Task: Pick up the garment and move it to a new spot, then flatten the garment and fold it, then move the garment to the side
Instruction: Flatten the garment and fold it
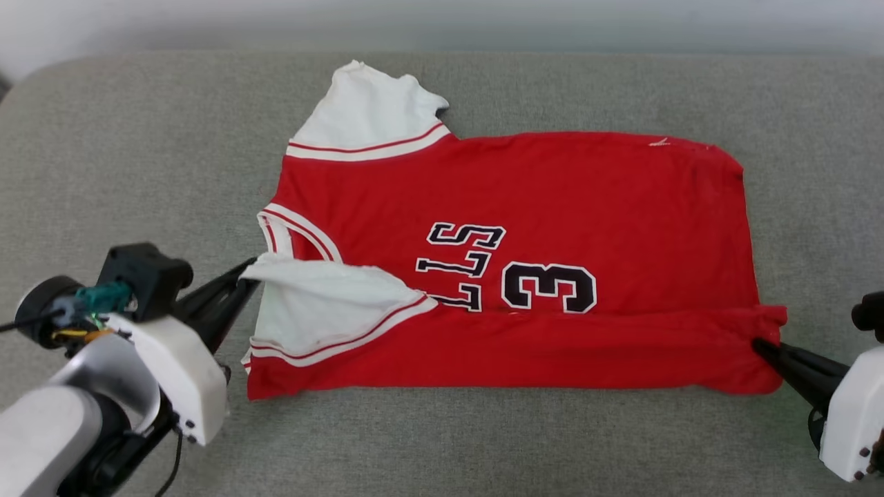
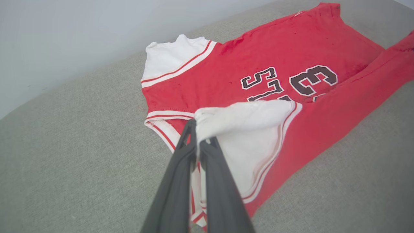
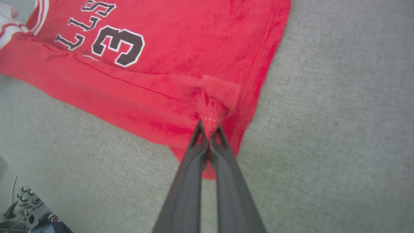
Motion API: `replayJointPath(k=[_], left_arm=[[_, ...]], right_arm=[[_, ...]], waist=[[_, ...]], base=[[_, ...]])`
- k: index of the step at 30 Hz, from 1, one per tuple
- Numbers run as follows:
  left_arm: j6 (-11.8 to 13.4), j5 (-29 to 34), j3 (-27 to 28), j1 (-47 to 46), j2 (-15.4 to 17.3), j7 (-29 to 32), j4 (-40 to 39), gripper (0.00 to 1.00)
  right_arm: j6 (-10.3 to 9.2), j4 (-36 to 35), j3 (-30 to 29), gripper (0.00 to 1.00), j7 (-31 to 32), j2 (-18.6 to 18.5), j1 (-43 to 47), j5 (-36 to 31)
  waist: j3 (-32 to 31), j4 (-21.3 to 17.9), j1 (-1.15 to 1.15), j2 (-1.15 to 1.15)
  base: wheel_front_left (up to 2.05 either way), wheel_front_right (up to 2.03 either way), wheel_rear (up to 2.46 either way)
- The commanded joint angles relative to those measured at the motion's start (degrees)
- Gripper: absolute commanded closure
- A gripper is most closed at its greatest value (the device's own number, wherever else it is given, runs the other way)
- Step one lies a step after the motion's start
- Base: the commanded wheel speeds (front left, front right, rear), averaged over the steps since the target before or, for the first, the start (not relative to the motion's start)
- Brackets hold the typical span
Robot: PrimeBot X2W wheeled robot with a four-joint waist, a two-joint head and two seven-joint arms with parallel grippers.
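Grey cushion (image 1: 138, 138), left claw (image 1: 252, 266) and right claw (image 1: 760, 343) tight on garment (image 1: 552, 193) edge.

support: grey fabric cushion (image 1: 124, 138) | on it: red garment (image 1: 587, 200), near edge folded over

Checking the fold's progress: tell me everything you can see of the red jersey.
The red short-sleeved jersey shirt looks like soft knit, with white sleeves edged in red-white stripes and black, white-outlined lettering plus a "3". It lies flat on the grey fabric surface, collar toward the robot's left, its near edge folded over the body. The left gripper pinches the near white sleeve in shut jaws; the right gripper pinches the near hem corner.
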Motion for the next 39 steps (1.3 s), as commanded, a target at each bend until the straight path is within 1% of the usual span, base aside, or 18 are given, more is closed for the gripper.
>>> replayJointPath(k=[1,7,10,11,12,14,19,22,25,28,32,35,39], left_arm=[[-0.3,0.4,-0.1,-1.0,-0.5,0.2,0.7,1.0],[-2.9,2.6,-2.3,-5.7,-4.4,1.0,7.7,1.0],[-3.7,3.6,-3.4,-7.0,-6.3,0.6,11.8,1.0],[-3.4,3.7,-3.5,-7.2,-7.0,0.5,13.4,0.25],[-2.9,3.9,-3.6,-7.5,-7.5,0.4,15.1,0.0],[-3.1,4.4,-4.0,-8.1,-8.4,0.1,17.3,0.0],[-2.3,2.9,-4.2,-6.3,-10.7,-1.0,20.6,0.0],[-2.2,4.1,-5.1,-5.5,-10.8,-1.9,20.7,0.0],[-1.6,3.8,-6.0,-3.2,-11.7,-2.7,20.0,0.0],[-0.2,3.2,-6.3,-1.2,-11.9,-2.3,18.3,0.0],[2.0,2.0,-7.4,2.0,-11.0,0.6,15.9,0.0],[4.2,2.8,-8.6,3.4,-10.1,3.4,14.4,0.0],[7.6,3.2,-8.9,4.4,-9.9,5.3,14.1,0.0]], right_arm=[[-0.02,0.2,0.1,1.0,0.3,0.4,-0.9,-0.2],[-0.02,2.7,-0.3,1.0,2.4,2.1,-3.8,-2.2],[-0.02,3.5,0.0,1.0,2.9,2.7,-4.7,-2.6],[-0.02,3.7,-0.1,0.65,2.9,2.8,-5.0,-2.8],[-0.02,3.9,-0.1,0.0,2.7,2.8,-5.4,-3.3],[-0.02,4.8,0.0,0.0,3.2,3.3,-5.8,-4.0],[-0.02,5.5,0.2,0.0,4.1,4.2,-6.0,-6.0],[-0.02,5.5,-0.5,0.0,4.9,5.9,-5.0,-7.3],[-0.02,4.8,-1.5,0.0,5.7,7.3,-3.9,-9.9],[-0.02,4.1,-3.3,0.0,7.2,9.3,-2.2,-12.0],[-0.02,2.0,-6.3,0.0,9.7,11.8,0.3,-14.3],[-0.02,-0.6,-8.4,0.0,10.6,13.6,1.9,-15.7],[-0.02,-4.5,-10.8,0.0,11.3,15.2,4.3,-17.1]], waist=[[0.9,-0.3,-0.01,0.0],[2.6,-0.3,-0.01,0.0],[2.9,-0.3,-0.01,0.0],[3.0,-0.3,-0.01,0.0],[3.1,-0.3,-0.01,0.0],[3.0,-0.4,-0.01,0.0],[1.5,0.0,-0.01,0.0],[-0.2,0.4,-0.01,0.0],[-2.0,0.8,-0.01,0.0],[-3.6,1.3,-0.01,0.0],[-4.5,1.6,-0.01,0.0],[-4.5,1.6,-0.01,0.0],[-3.5,1.3,-0.01,0.0]], base=[[0.0,0.0,0.0],[0.0,0.0,0.0],[0.0,0.0,0.0],[0.0,0.0,0.0],[0.0,0.0,0.0],[0.0,0.0,0.0],[0.0,0.0,0.0],[0.0,0.0,0.0],[0.0,0.0,0.0],[0.0,0.0,0.0],[0.0,0.0,0.0],[0.0,0.0,0.0],[0.0,0.0,0.0]])
